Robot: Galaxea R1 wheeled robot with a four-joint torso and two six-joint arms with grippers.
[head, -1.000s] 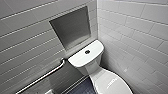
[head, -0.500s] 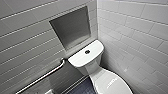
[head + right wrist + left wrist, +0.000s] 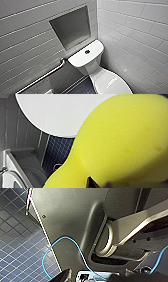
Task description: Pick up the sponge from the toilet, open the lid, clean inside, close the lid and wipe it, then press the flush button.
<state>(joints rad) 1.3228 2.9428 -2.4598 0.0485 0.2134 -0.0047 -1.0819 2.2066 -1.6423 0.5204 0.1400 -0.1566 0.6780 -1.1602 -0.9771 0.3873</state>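
The white toilet [image 3: 86, 65] stands in the corner, its tank against the wall. The dark round flush button [image 3: 87, 51] sits in the middle of the tank top. The oval lid [image 3: 112, 83] is down, with a grey mark on top. In the right wrist view the yellow sponge [image 3: 120, 144] looms very close, pinched at its near end by my right gripper [image 3: 97, 184], which is shut on it. The white lid [image 3: 62, 114] lies just beyond the sponge. My left gripper [image 3: 88, 277] is open and holds nothing, close to my own grey body.
A chrome grab bar [image 3: 42, 77] runs along the tiled wall left of the tank. A recessed niche [image 3: 71, 27] is set in the wall above the tank. Dark blue tiled floor [image 3: 82, 88] lies beside the bowl. A white fixture [image 3: 15, 169] stands on the floor.
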